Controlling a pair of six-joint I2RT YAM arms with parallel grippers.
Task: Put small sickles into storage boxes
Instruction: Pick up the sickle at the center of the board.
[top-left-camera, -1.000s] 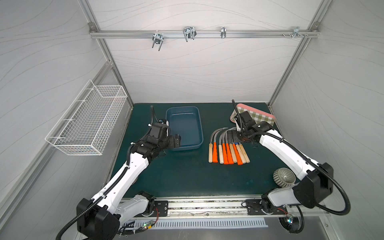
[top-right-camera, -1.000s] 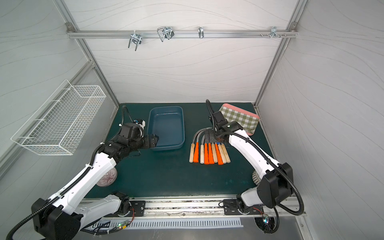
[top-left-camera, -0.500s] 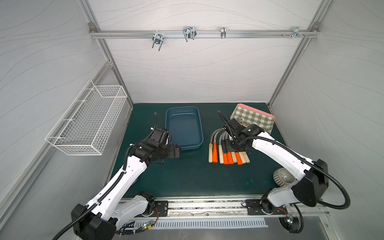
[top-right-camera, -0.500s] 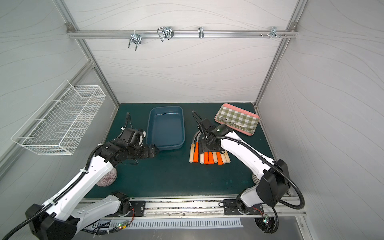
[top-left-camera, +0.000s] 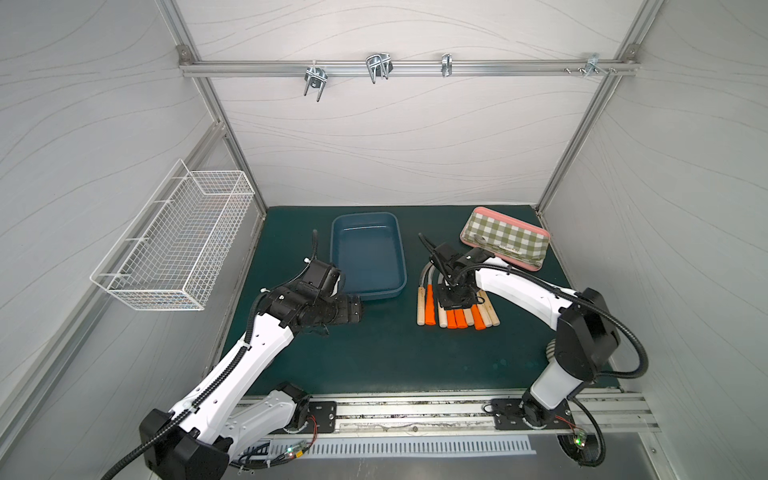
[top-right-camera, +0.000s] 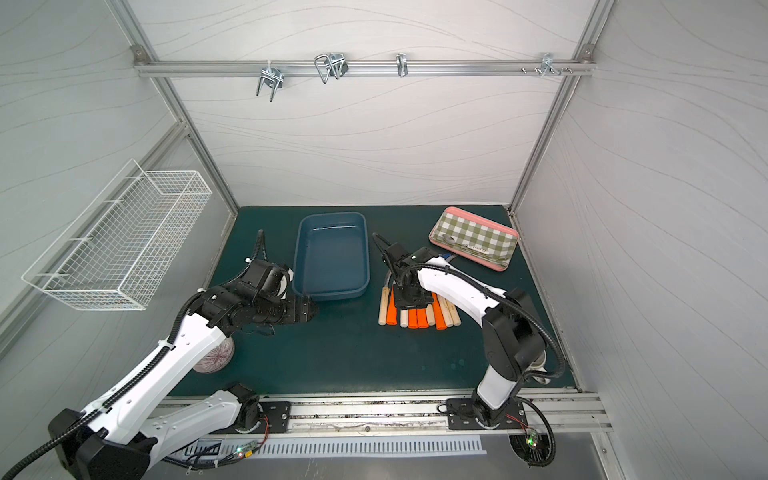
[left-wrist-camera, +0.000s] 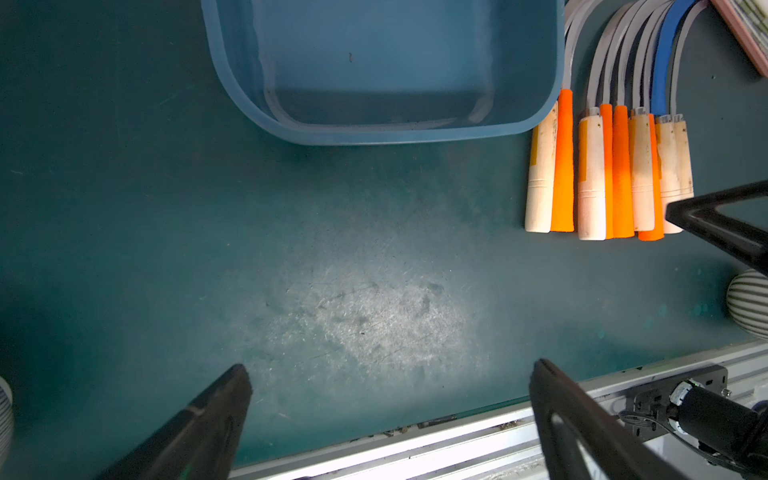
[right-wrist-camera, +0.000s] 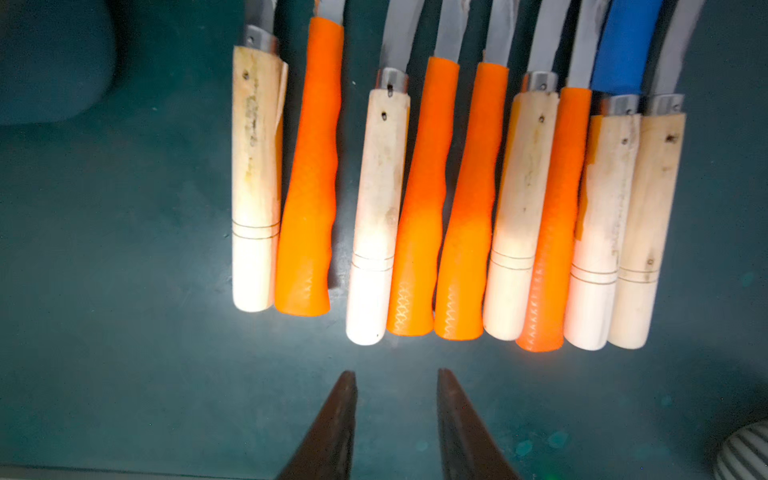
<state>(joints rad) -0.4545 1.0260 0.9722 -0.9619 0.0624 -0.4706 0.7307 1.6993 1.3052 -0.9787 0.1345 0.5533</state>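
A row of small sickles (top-left-camera: 455, 318) is seen right of centre in both top views, laid flat on the bench (top-left-camera: 395, 357) with the handles toward the lower edge of the frame and the curved blades toward the back wall. Nine handles, orange plastic and pale wood, are counted in the right wrist view, and one blade (right-wrist-camera: 623, 45) is blue. The storage box (top-left-camera: 365, 215) is set just left of the row, near the frame's centre, and nothing is seen in it. A checked tray (top-left-camera: 505, 239) lies to the upper right.

The right end effector (right-wrist-camera: 392, 374) is poised over the row. Its fingers are narrowed to a slim gap and nothing is held between them. The left end effector (left-wrist-camera: 390, 368) is spread wide and empty over bare bench, beside the box's lower left corner.

The sickles are judged stiff, fairly light and blade-heavy. A hold across the handle near the ferrule is therefore preferred, since a grip at the butt would probably let the blade dip. The blades should be left alone, being thin and probably sharp. Most handles are packed touching, so little room is left for fingers. A gap (right-wrist-camera: 345, 166) is visible between the second and third handles from the box side, and the sickle nearest the box has one free flank. The ridged orange handles are expected to slip less than the smooth wood.
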